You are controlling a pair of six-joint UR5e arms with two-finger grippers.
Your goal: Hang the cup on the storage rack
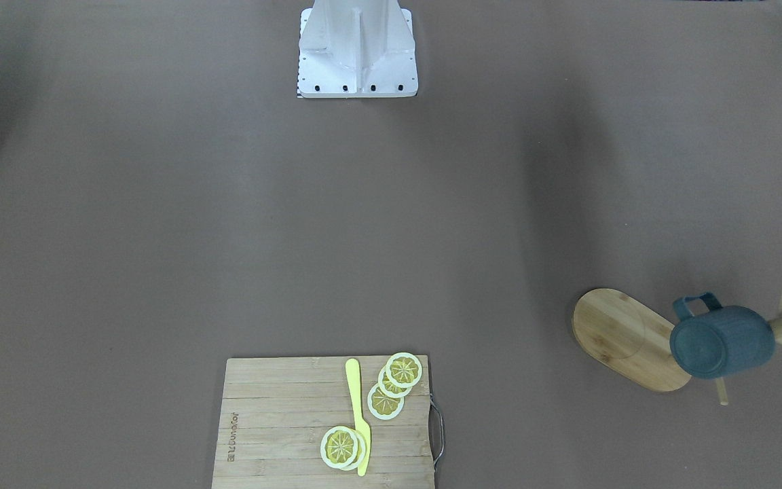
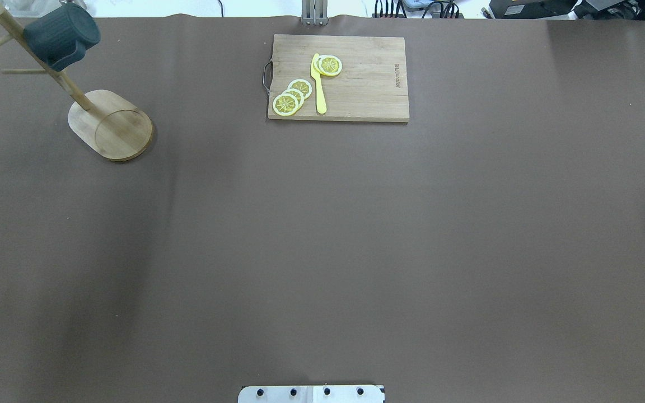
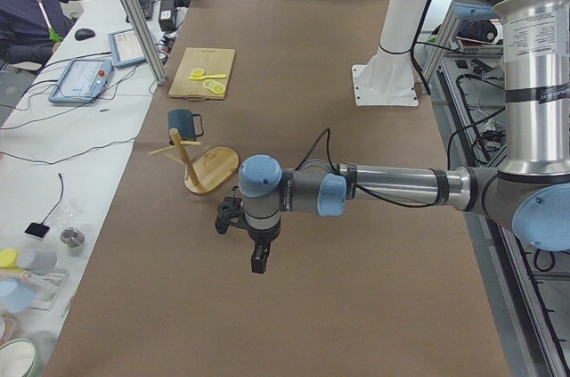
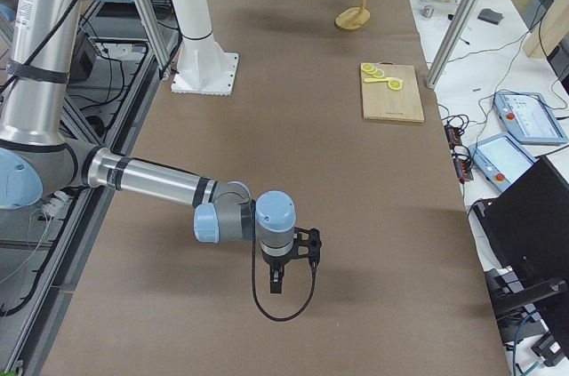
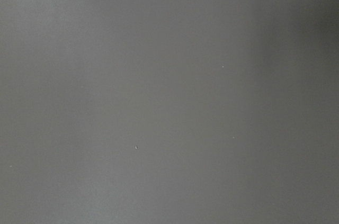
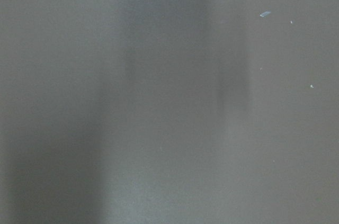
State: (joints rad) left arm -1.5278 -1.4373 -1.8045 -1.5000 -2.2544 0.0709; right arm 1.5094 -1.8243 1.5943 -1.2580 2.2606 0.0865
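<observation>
The dark teal cup [image 1: 722,341] hangs with its mouth over a peg of the bamboo storage rack [image 1: 625,336], which stands on its oval base near the table's far left corner. Both also show in the overhead view, the cup [image 2: 60,34] up on the rack [image 2: 115,126]. My left gripper [image 3: 258,263] shows only in the exterior left view, hanging over bare table well short of the rack; I cannot tell whether it is open or shut. My right gripper [image 4: 277,285] shows in the exterior right and left views, over bare table; I cannot tell its state. Both wrist views show only the brown table cover.
A bamboo cutting board [image 2: 367,95] with a metal handle lies at the far middle of the table, bearing lemon slices [image 2: 291,98] and a yellow knife [image 2: 319,89]. The robot's white base plate [image 1: 357,51] is at the near edge. An operator sits beyond the far edge.
</observation>
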